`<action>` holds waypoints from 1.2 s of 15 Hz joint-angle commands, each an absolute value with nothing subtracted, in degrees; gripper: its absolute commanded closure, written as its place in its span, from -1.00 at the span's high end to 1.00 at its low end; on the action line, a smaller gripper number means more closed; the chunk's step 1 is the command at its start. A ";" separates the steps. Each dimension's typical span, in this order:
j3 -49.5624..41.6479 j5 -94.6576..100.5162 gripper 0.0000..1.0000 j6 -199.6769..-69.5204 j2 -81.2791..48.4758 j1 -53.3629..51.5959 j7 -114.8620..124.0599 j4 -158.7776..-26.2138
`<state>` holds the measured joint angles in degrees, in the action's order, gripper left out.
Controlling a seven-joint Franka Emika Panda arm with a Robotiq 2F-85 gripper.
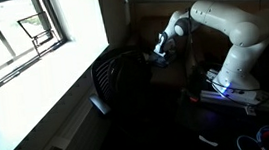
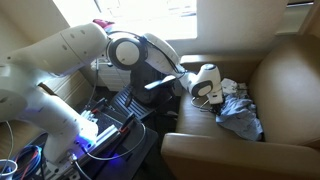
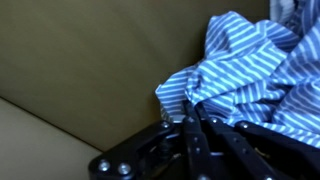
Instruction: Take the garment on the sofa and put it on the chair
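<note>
A blue and white striped garment (image 3: 255, 60) lies crumpled on the brown sofa seat (image 2: 290, 75); it also shows in an exterior view (image 2: 240, 112). My gripper (image 3: 195, 122) is at the garment's near edge, its two black fingers pressed together with a fold of striped cloth pinched between the tips. In an exterior view the gripper (image 2: 217, 97) sits at the garment's left side, low over the seat. The dark chair (image 1: 125, 81) stands beside the sofa, under the arm, and holds nothing.
The white robot base (image 1: 235, 69) stands next to the sofa, with cables beside it and a blue light (image 2: 100, 135) on it. A window and white wall (image 1: 22, 57) run along one side. The sofa's backrest and armrest (image 2: 215, 150) enclose the garment.
</note>
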<state>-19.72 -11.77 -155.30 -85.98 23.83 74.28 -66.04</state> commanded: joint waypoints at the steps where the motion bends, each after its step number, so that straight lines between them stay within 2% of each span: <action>1: -13.87 -12.33 -0.98 -144.06 -83.90 29.30 64.12 -61.34; 7: -8.76 -12.56 -0.98 -138.47 -67.05 35.57 44.69 -68.10; 13: -5.38 -18.12 -0.98 -159.98 -51.52 39.28 37.19 -80.44; 18: 11.26 -31.72 -0.98 -168.04 -38.53 51.50 24.76 -90.93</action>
